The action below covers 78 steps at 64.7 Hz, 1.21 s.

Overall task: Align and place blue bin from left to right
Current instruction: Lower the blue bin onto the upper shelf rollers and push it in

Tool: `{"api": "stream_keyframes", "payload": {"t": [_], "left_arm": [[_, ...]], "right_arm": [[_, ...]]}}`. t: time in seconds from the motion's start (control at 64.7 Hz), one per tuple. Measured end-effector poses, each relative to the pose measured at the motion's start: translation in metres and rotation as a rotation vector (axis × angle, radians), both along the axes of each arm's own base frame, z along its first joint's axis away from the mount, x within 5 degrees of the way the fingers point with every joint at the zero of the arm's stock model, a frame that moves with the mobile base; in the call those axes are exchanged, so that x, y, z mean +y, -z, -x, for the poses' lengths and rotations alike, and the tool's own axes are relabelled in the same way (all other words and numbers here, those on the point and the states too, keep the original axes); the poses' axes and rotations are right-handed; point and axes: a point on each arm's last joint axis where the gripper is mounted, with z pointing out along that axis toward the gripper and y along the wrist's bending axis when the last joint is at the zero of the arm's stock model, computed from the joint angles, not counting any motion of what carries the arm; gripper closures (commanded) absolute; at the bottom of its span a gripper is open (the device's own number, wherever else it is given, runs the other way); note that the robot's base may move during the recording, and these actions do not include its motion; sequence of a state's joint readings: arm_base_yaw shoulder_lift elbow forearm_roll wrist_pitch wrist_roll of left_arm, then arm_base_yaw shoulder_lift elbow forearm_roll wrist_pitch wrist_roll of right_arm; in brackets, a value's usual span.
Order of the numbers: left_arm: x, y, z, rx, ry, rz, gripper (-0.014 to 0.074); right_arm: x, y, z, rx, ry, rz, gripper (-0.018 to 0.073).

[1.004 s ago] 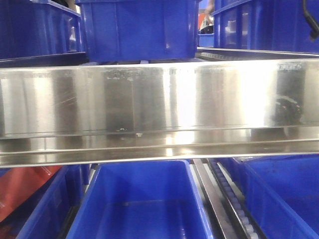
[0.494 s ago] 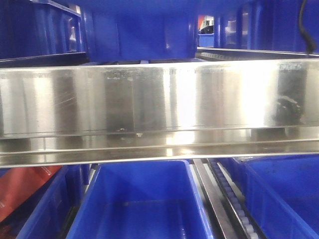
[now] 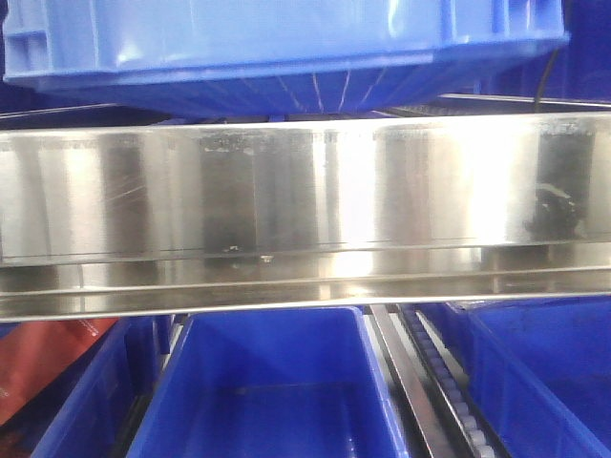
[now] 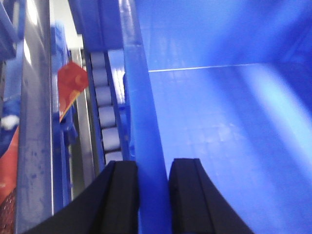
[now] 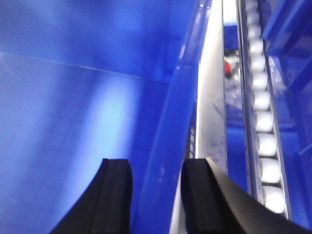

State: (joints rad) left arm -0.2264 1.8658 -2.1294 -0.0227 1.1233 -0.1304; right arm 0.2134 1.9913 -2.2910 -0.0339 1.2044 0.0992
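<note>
Your left tool and right tool each pinch a blue bin wall; raise both evenly so you clear the shelf rail.

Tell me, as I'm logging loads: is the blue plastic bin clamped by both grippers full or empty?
Empty, as far as shown: both wrist views show bare floor inside the blue plastic bin, nothing lying on it.

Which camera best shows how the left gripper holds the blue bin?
The left wrist view: the left gripper straddles a wall of the blue bin, one finger each side. The front view shows only the bin's outside, no gripper. The right wrist view shows the right gripper on the opposite wall.
</note>
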Motion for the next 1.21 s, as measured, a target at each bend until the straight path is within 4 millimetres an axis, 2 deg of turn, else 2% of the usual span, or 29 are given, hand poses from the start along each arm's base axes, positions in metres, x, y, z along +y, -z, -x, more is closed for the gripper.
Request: {"api": "stream_keyframes", "payload": {"t": [0.077, 0.139, 0.155, 0.201, 0.263, 0.355, 0.417, 0.494, 0.587, 0.634, 0.726, 0.865, 0.974, 1.082, 1.205], "left_arm": [[0.001, 0.002, 0.0, 0.014, -0.004, -0.014, 0.0541], [0.001, 0.004, -0.001, 0.027, -0.005, -0.021, 0.0427], [0.001, 0.004, -0.001, 0.027, -0.005, -0.021, 0.04], [0.0, 0.006, -0.001, 0.039, 0.001, -0.014, 0.0316], [-0.004, 0.004, 0.0, 0.033, 0.017, 0.003, 0.019], [-0.007, 0.002, 0.002, 0.029, 0.03, 0.021, 0.0031], [-0.008, 0.001, 0.003, 0.027, 0.035, 0.025, -0.002], [-0.008, -0.002, 0.005, 0.022, 0.036, 0.027, -0.0001], [-0.005, -0.013, 0.014, 0.005, 0.036, 0.029, 0.0018], [-0.004, -0.02, 0.021, -0.003, 0.037, 0.03, 0.0035], [0.001, -0.038, 0.038, -0.038, 0.035, 0.032, 0.0092], [0.011, -0.064, 0.066, -0.096, 0.022, 0.014, 0.031], [0.02, -0.084, 0.088, -0.157, 0.001, -0.013, 0.0541], [0.029, -0.101, 0.109, -0.213, -0.022, -0.038, 0.0707], [0.037, -0.105, 0.131, -0.225, -0.038, -0.061, 0.0707]], "right_arm": [[0.0, 0.002, -0.002, -0.002, -0.002, 0.001, 0.0451], [0.001, 0.002, -0.002, -0.004, -0.002, 0.001, 0.0274], [0.001, 0.002, -0.003, -0.006, 0.0, -0.001, 0.0253], [0.001, 0.0, -0.004, -0.029, 0.002, -0.011, 0.0095], [0.002, -0.002, -0.004, -0.044, 0.001, -0.023, -0.0022], [0.004, -0.002, -0.004, -0.047, -0.001, -0.029, -0.0009], [0.005, -0.001, -0.004, -0.04, -0.003, -0.031, -0.0009], [0.004, -0.005, -0.001, -0.043, -0.003, -0.031, -0.0009], [0.002, -0.018, 0.009, -0.068, -0.003, -0.037, 0.0015], [0.0, -0.03, 0.017, -0.091, -0.003, -0.042, 0.0049], [-0.005, -0.055, 0.038, -0.147, -0.004, -0.054, 0.0183], [-0.013, -0.097, 0.078, -0.249, -0.004, -0.077, 0.0447], [-0.02, -0.12, 0.107, -0.299, -0.008, -0.084, 0.0636], [-0.025, -0.135, 0.127, -0.339, -0.016, -0.082, 0.0634], [-0.028, -0.138, 0.141, -0.341, -0.022, -0.067, 0.0634]]}}
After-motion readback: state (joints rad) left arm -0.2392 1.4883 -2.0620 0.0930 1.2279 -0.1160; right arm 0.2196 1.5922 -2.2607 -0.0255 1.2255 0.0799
